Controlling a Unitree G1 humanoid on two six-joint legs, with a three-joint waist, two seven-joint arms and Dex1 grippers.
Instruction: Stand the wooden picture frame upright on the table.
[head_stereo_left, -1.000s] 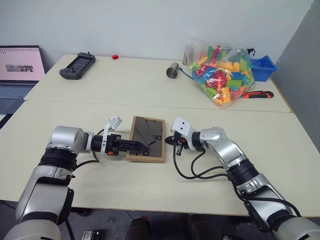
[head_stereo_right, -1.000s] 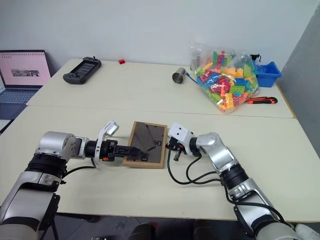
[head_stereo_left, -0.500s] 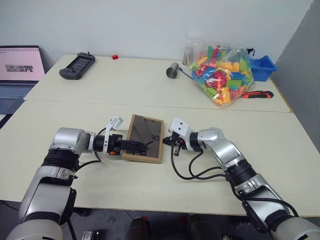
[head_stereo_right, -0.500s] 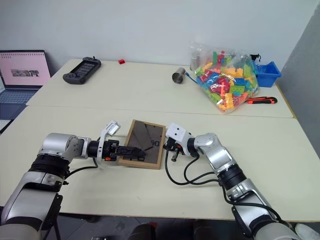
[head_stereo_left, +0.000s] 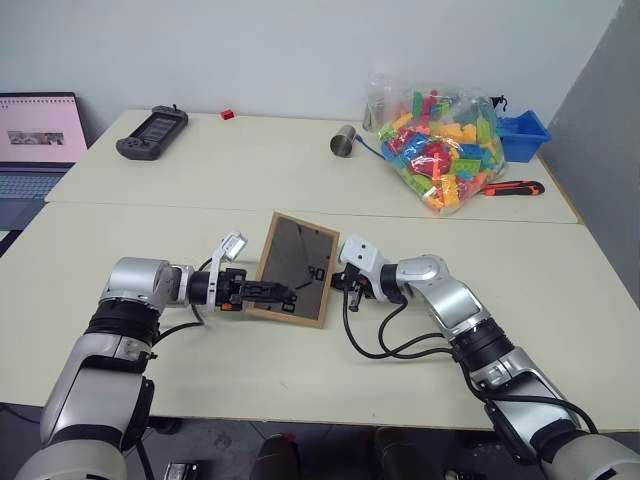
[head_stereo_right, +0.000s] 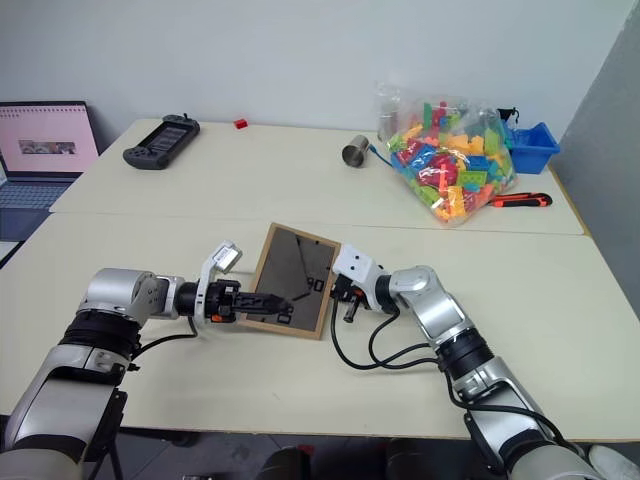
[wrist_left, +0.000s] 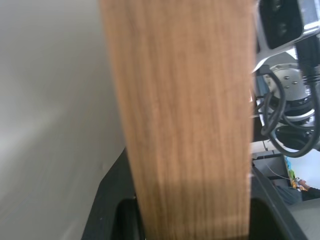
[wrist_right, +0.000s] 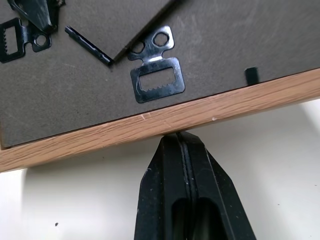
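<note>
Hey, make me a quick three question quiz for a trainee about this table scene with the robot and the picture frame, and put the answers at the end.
1. True or false: the wooden picture frame lies flat on the table.
2. Which gripper has its shut fingers pressed against the frame's wooden edge from the back side? A) left gripper B) right gripper C) neither
3. Fill in: the metal hanger plates and the folded stand sit on the frame's ____ side.

Key
1. False: it is tilted, one side raised off the table.
2. B: the right wrist view shows the closed tips at the frame's edge, below the backing board.
3. Back.
</note>
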